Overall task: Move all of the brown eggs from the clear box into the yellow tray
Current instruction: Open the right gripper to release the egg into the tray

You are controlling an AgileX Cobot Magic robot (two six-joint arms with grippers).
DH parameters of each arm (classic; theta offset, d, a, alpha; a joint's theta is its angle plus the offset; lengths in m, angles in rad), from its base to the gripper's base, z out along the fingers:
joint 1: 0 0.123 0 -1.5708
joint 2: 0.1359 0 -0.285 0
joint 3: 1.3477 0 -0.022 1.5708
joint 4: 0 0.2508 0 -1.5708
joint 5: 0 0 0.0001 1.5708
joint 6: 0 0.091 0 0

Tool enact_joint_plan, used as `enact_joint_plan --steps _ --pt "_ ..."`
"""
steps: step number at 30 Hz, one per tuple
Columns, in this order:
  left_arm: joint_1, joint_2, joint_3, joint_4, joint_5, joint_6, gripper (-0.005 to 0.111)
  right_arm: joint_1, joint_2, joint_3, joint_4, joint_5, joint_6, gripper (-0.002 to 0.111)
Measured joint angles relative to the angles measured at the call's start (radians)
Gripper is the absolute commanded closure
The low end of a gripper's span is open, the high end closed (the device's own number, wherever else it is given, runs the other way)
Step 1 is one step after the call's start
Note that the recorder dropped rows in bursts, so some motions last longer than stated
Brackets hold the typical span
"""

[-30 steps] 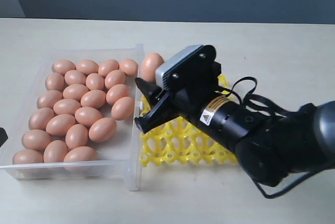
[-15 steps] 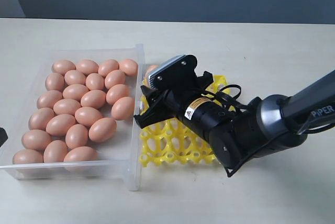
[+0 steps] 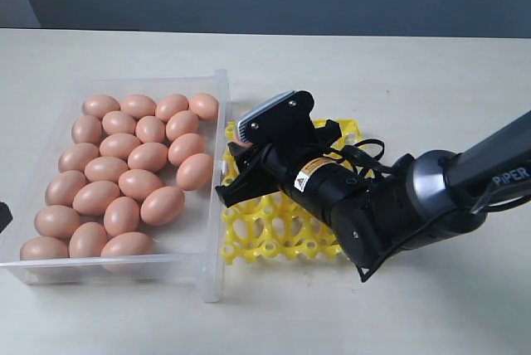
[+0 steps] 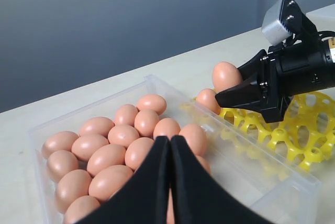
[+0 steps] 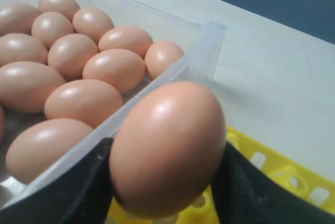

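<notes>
— Egg [image 5: 167, 148], brown, one: where?
— Clamped in right gripper [image 4: 230, 85], over yellow tray [image 3: 282, 243] corner beside clear box [image 3: 217, 164]. Other eggs [image 3: 124, 164] in box, except one in tray. Left gripper [image 4: 169, 145]: closed, empty.

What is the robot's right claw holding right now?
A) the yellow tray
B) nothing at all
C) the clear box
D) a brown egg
D: the right wrist view shows a brown egg squeezed between the two black fingers of the right claw, just above the yellow tray.
</notes>
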Motion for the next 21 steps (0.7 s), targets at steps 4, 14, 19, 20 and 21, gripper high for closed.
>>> enact_joint_plan --steps 4,14,19,20,21 --pt "0.000 0.000 0.000 0.000 0.000 0.000 0.106 0.000 0.000 0.000 0.000 0.000 -0.002 0.055" --pt "0.000 0.000 0.000 0.000 0.000 0.000 0.106 0.000 0.000 0.000 0.000 0.000 -0.002 0.055" --pt "0.000 0.000 0.000 0.000 0.000 0.000 0.106 0.000 0.000 0.000 0.000 0.000 -0.002 0.055" --pt "0.000 0.000 0.000 0.000 0.000 0.000 0.106 0.000 0.000 0.000 0.000 0.000 -0.002 0.055" --pt "0.000 0.000 0.000 0.000 0.000 0.000 0.106 0.000 0.000 0.000 0.000 0.000 -0.002 0.055"
